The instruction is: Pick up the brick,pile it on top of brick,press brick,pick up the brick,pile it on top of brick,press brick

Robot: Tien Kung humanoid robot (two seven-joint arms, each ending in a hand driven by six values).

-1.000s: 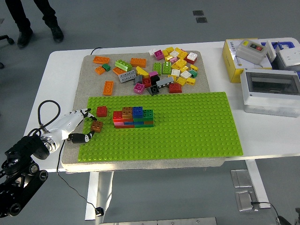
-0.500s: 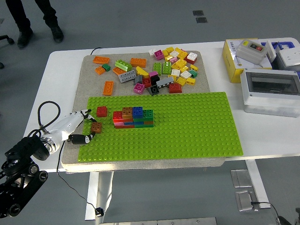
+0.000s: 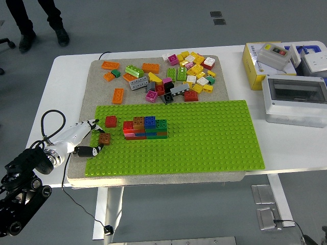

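Head view: a small brown plastic brick (image 3: 104, 138) with studs on top sits at the left edge of the bright green studded baseplate (image 3: 204, 138), pinched between the curled fingers of the robot's white-and-black left hand (image 3: 84, 138). Just beyond it stands a small red brick (image 3: 111, 121), and to the right a low stack of red, brown, blue and green bricks (image 3: 145, 127). Loose coloured bricks (image 3: 168, 76) are scattered on the grey mat (image 3: 102, 87) behind. How firmly the fingertips touch the brick is hard to make out.
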